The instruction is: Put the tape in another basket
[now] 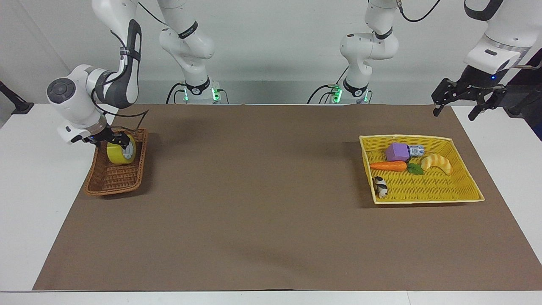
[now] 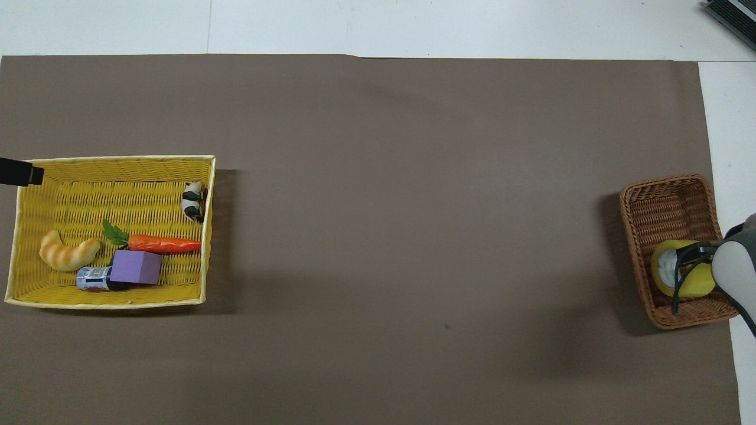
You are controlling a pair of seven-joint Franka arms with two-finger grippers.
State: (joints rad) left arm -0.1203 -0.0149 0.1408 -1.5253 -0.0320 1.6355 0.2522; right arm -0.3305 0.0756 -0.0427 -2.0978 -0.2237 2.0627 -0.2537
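Note:
The yellow tape stands on edge inside the small brown wicker basket, in the end nearer to the robots, at the right arm's end of the table. My right gripper has opened at the roll's upper rim, low in the basket. In the overhead view the tape lies in the basket, with the right arm's wrist covering part of it. My left gripper is open and empty, raised over the mat's corner near the yellow basket, waiting.
The larger yellow woven basket stands at the left arm's end of the table. It holds a carrot, a purple block, a croissant toy, a small can and a black-and-white animal figure. A brown mat covers the table.

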